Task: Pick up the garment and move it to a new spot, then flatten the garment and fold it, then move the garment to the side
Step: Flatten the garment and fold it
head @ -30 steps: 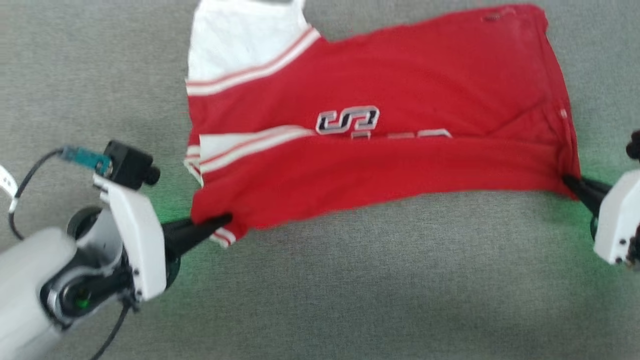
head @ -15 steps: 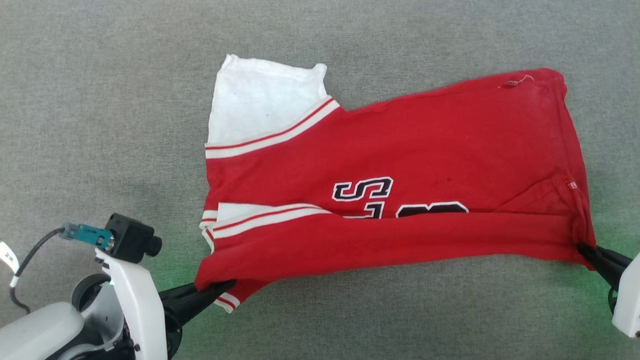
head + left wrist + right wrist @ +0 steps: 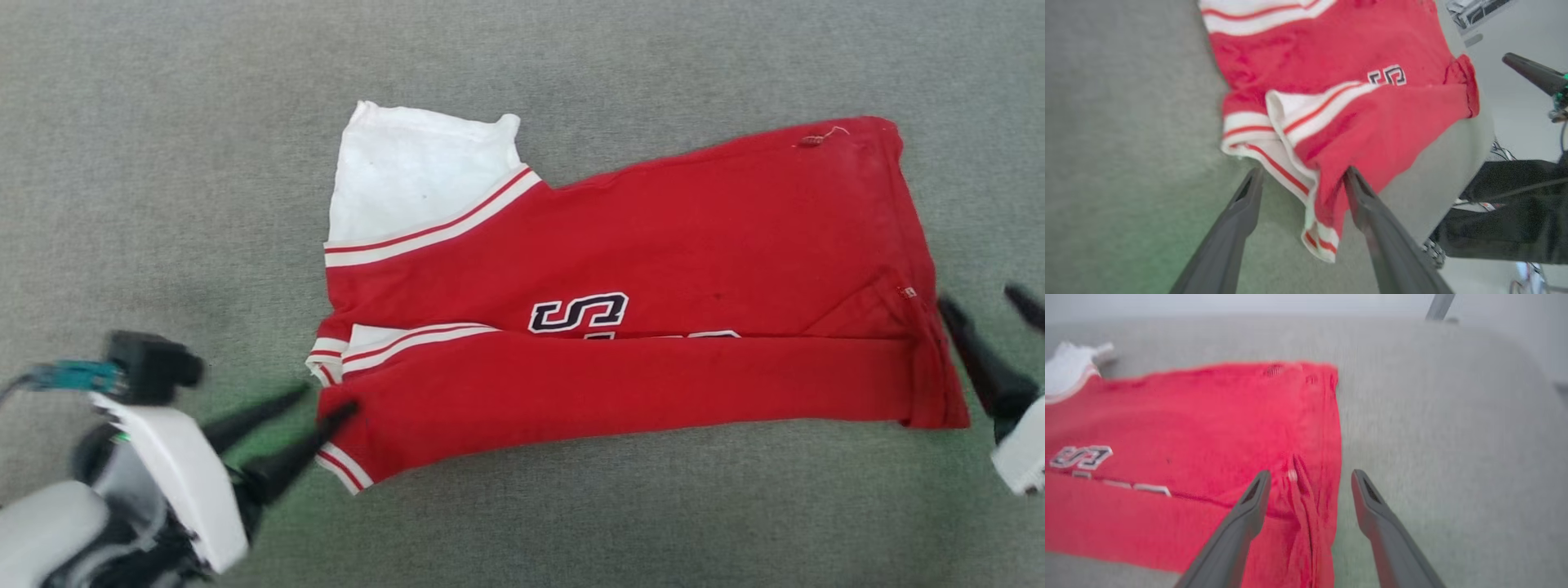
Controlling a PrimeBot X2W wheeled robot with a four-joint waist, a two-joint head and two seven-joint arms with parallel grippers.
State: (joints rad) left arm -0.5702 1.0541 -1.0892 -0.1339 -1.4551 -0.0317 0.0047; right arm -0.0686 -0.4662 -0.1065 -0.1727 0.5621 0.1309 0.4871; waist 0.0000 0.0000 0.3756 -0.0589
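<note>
In the head view, the garment [image 3: 637, 327] is seen lying spread on a grey cloth surface [image 3: 163, 163], its near long edge folded up over the body so that the dark lettering [image 3: 578, 312] is partly covered, and a white sleeve end [image 3: 416, 175] is turned to the far left. The left gripper [image 3: 329, 397] is held wide open at the near left corner of the garment and nothing is gripped; the right gripper [image 3: 977, 296] is likewise spread apart just beside the right hem, with nothing held. In the left wrist view, the left gripper [image 3: 1303, 170] is shown with its fingers parted either side of the striped corner of the garment [image 3: 1372, 122]; whether either finger touches the cloth cannot be told. In the right wrist view, the right gripper [image 3: 1310, 473] is seen open, the bunched hem edge of the garment [image 3: 1188, 428] lying between and beyond its fingers, unpinched.
</note>
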